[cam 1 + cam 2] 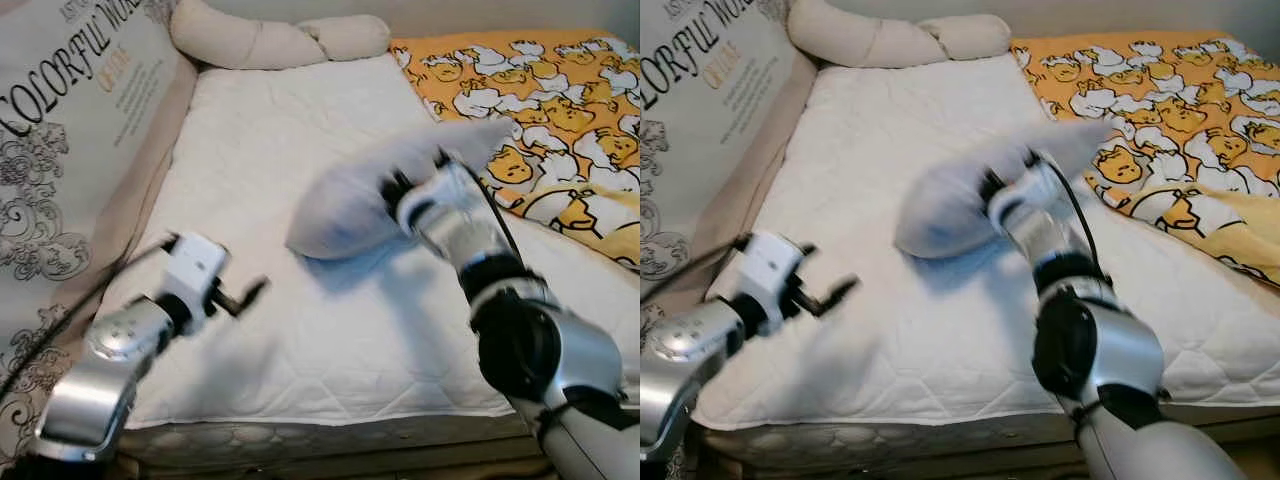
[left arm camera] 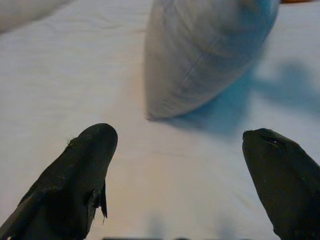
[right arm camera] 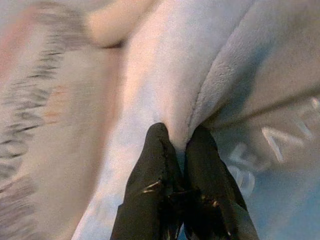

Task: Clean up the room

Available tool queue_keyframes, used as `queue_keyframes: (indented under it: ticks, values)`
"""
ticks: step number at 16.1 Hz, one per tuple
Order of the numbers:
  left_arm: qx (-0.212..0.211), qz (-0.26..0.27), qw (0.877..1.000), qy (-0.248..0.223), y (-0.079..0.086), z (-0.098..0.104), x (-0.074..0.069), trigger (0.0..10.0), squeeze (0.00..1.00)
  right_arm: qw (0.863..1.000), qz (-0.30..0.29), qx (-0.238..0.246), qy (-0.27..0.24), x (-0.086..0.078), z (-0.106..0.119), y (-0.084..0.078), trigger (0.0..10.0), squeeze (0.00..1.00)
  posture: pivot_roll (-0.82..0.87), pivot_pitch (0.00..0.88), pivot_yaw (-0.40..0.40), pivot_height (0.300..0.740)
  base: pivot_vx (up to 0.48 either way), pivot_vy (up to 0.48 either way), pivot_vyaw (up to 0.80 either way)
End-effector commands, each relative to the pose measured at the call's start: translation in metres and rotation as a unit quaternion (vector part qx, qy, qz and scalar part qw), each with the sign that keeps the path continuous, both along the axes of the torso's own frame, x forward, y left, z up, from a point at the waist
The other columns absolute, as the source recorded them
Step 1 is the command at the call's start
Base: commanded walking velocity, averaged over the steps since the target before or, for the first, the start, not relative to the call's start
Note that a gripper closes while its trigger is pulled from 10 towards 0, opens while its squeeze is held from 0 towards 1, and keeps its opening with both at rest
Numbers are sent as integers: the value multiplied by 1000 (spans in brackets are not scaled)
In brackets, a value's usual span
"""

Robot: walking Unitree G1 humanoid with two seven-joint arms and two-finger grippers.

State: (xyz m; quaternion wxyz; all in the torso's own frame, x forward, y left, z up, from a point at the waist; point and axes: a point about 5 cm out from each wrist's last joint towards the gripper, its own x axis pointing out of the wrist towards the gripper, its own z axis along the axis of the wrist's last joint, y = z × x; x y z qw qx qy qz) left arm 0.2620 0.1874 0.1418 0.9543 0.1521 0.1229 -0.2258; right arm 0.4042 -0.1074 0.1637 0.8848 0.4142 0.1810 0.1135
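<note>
Holding a grey pillow (image 1: 350,205) up over the white mattress (image 1: 270,150), the right gripper (image 3: 181,145) has its two black fingers pinched tight on a fold of the soft cloth. The pillow hangs blurry just past those fingers, its far end low near the mattress, with its shadow under it. The left gripper (image 2: 180,165) is at about the same height, close to the near edge of the mattress, with its fingers (image 2: 82,170) spread wide and nothing between them. The pillow's corner lies straight ahead of those open fingers, a little apart. Beyond the right fingers lies an orange blanket (image 1: 540,90) with yellow ducks, and a long cream cushion (image 1: 270,40) sits at the far end
</note>
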Motion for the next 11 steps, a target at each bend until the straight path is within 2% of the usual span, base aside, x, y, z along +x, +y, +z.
queue_keyframes:
  ticks: [1,4,5,6,7,9,11]
  values:
    - [7,25,1000,-12,9,2,2,10000,0,998,36,18,-51,5,27,11,0,0,-84,0,63,740,0,0,0]
    - [-7,66,997,-35,22,8,6,10000,0,992,81,42,-92,5,45,16,0,0,-90,0,70,740,0,0,0]
    - [-40,134,987,-76,38,20,13,10000,0,983,126,66,-118,1,52,14,0,0,-94,0,74,740,0,0,0]
    - [-66,176,977,-102,46,28,16,10000,0,976,160,76,-130,-6,50,8,0,0,-92,0,75,740,0,0,0]
    - [-76,182,974,-108,47,31,15,10000,0,971,182,78,-133,-13,44,1,0,0,-91,0,73,740,0,0,0]
    - [-83,191,972,-111,50,30,14,10000,0,960,210,119,-140,-32,35,-11,0,0,-92,0,69,740,0,0,0]
    - [-88,192,971,-110,47,28,13,10000,0,948,244,135,-153,-53,29,-11,0,0,-95,0,68,740,0,0,0]
